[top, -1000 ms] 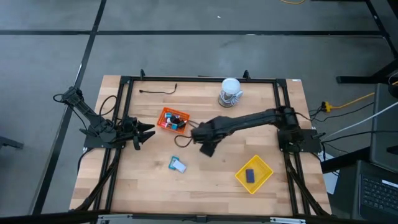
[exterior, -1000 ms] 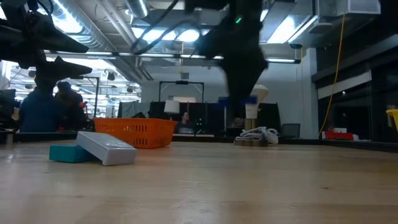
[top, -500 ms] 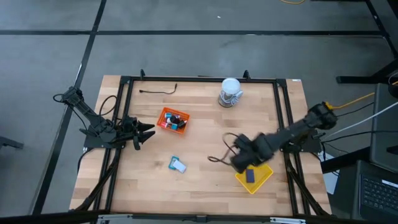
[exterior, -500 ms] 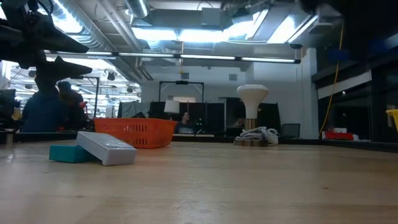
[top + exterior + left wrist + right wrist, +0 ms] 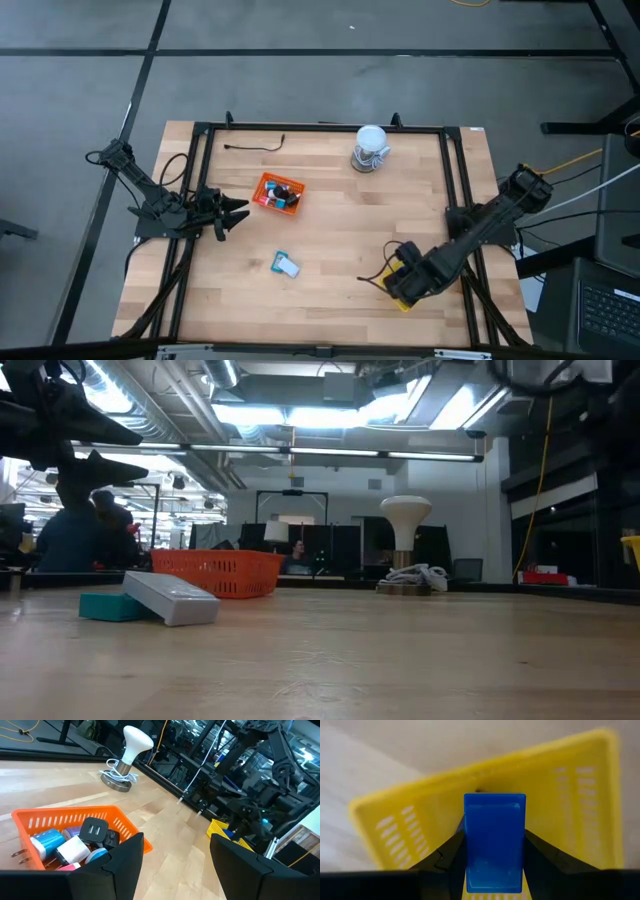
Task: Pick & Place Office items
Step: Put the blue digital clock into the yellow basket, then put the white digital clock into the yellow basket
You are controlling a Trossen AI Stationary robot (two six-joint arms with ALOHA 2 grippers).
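Note:
My right gripper [image 5: 398, 287] [image 5: 495, 832] is shut on a blue block [image 5: 494, 845] over the yellow mesh tray [image 5: 400, 827] near the table's near right corner. The arm covers most of that tray in the high view. The orange mesh tray [image 5: 279, 193] [image 5: 75, 817] holds several small items: light blue, white, black and pink pieces. A teal block [image 5: 108, 606] and a white-grey piece [image 5: 172, 598] lie on the table [image 5: 330, 230] near its middle. My left gripper [image 5: 240, 210] [image 5: 175, 842] waits open, left of the orange tray. My right gripper pinches the blue block by its two long sides [image 5: 470, 855], one finger [image 5: 451, 855] on each. The fingers lie along the block and point down into the yellow tray. The block's far end [image 5: 494, 800] sticks out past the fingertips. I cannot tell whether the block touches the tray's floor.
A white lamp [image 5: 370, 148] stands near the far edge, and a thin black cable [image 5: 255, 146] lies at the far left. A dark frame [image 5: 320, 126] runs round the table. Bare wood lies between the two trays. People show in the room behind [image 5: 70, 530].
My right gripper has swung from beside the orange tray toward the table's right and near edge, carrying the blue block, and now hangs over the yellow tray.

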